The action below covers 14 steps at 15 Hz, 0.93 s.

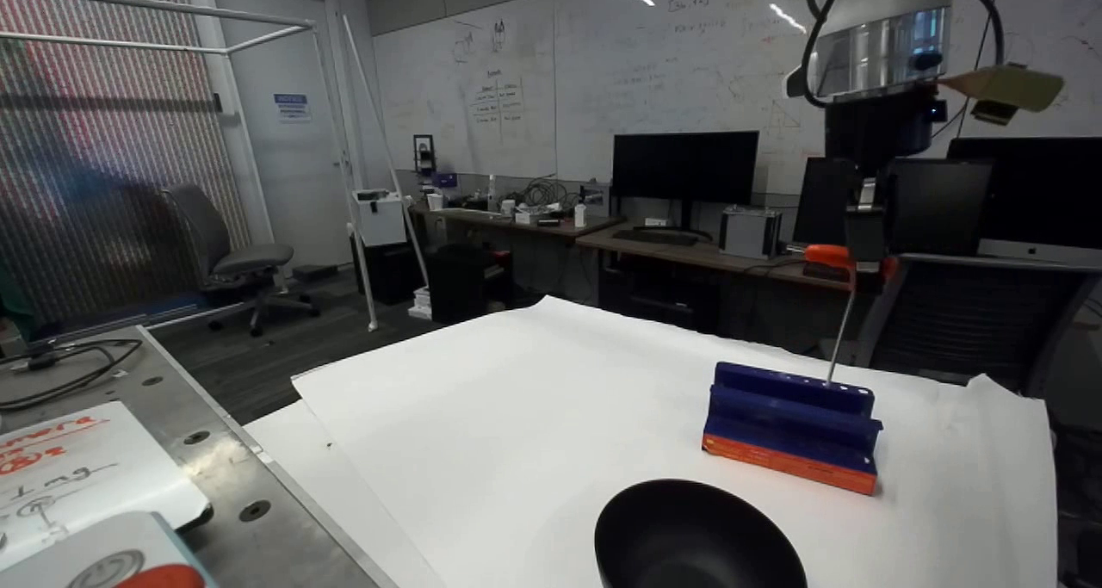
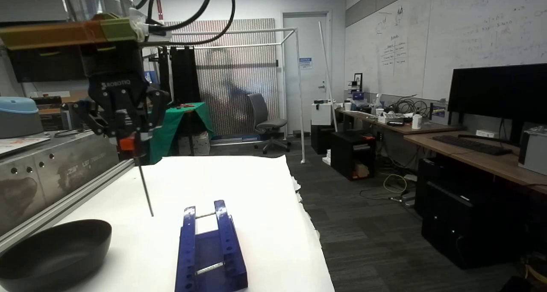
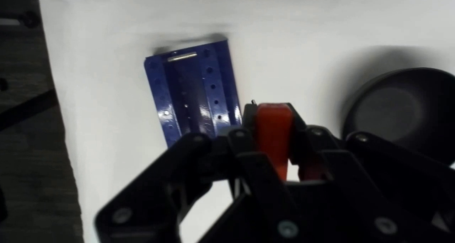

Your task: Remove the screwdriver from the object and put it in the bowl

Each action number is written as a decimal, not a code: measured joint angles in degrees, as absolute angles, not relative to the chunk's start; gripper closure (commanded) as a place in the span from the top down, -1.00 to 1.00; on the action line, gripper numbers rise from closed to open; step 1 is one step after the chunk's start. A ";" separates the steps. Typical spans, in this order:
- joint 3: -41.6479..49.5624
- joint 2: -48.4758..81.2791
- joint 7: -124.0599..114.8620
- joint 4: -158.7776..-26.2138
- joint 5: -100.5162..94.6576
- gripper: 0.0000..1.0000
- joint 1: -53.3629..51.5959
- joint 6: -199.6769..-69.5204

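Observation:
My gripper (image 1: 868, 261) is shut on the screwdriver (image 1: 828, 256). The gripper (image 2: 134, 141) and the red-orange handle (image 2: 127, 144) also show in an exterior view. The slim shaft hangs down, slightly tilted, and its tip is in the air, apart from the holder. The blue ridged block (image 1: 788, 411) on its orange base stands on the white table; it also shows in the wrist view (image 3: 188, 93). The black bowl (image 2: 55, 253) stands beside the block and looks empty in the wrist view (image 3: 387, 111). The gripper is above the gap between block and bowl.
White paper (image 1: 482, 424) covers the table. A metal bench (image 2: 55, 172) with a raised edge runs along one side, behind the bowl. A dark office chair (image 1: 981, 312) stands past the table's far edge. Desks with monitors (image 1: 684, 166) are farther back.

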<state>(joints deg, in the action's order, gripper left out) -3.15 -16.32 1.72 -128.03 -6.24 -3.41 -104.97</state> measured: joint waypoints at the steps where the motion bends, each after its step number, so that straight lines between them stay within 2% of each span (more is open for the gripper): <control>1: -2.91 -16.73 4.10 -128.08 -3.88 -0.85 -3.75 -104.98; 8: -0.53 -12.40 17.36 -130.80 14.99 -0.86 -4.24 -106.85; 14: -2.67 -4.48 19.90 -132.88 22.08 -0.86 -5.84 -118.57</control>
<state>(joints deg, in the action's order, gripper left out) -2.67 -4.48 19.90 -132.88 22.08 -5.84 -118.57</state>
